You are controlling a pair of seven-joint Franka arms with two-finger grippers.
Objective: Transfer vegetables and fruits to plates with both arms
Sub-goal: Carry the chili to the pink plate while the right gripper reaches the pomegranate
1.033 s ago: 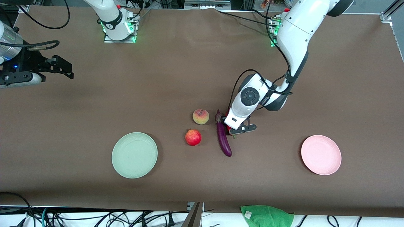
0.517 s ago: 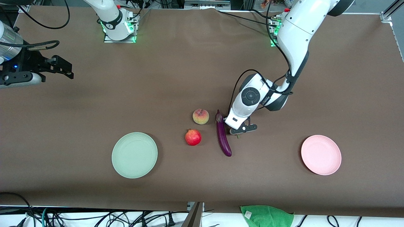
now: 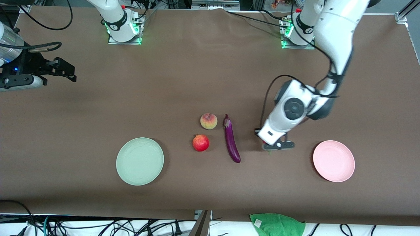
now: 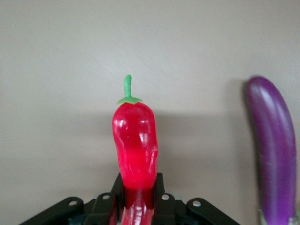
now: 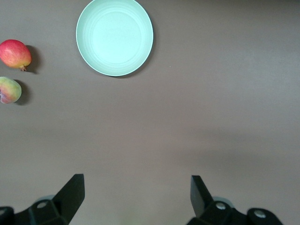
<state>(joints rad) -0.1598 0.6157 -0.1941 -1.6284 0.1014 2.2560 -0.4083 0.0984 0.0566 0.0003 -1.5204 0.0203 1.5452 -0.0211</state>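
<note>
Chili pepper (image 4: 134, 140): glossy red, slightly curved, short green stem at the tip, pinched at its lower end between my left gripper's (image 3: 275, 146) fingers. Held in the air over bare tabletop between the eggplant (image 3: 231, 139) and the pink plate (image 3: 333, 161), toward my left arm's end of the table. From the front view the pepper is almost wholly hidden under the wrist; only a sliver of red and green shows.

Eggplant: long, slim, shiny purple, lying flat near the table's centre. Its stem end points toward the bases' edge, its rounded tip toward the front camera's edge.

Peach (image 3: 208, 121): round, yellow with a pink blush, just beside the eggplant's stem end. Pomegranate (image 3: 200, 143): round, red, small crown, nearer the front camera than the peach and close to it.

Mint green plate (image 3: 139, 161): round, plain, nothing on it, toward my right arm's end of the table. Pink plate: round, plain, nothing on it, slightly smaller.

My right gripper (image 5: 136, 194) waits high over the right arm's end of the table, fingers spread wide, holding nothing.

Green cloth (image 3: 278, 224) lies off the table's front edge.
</note>
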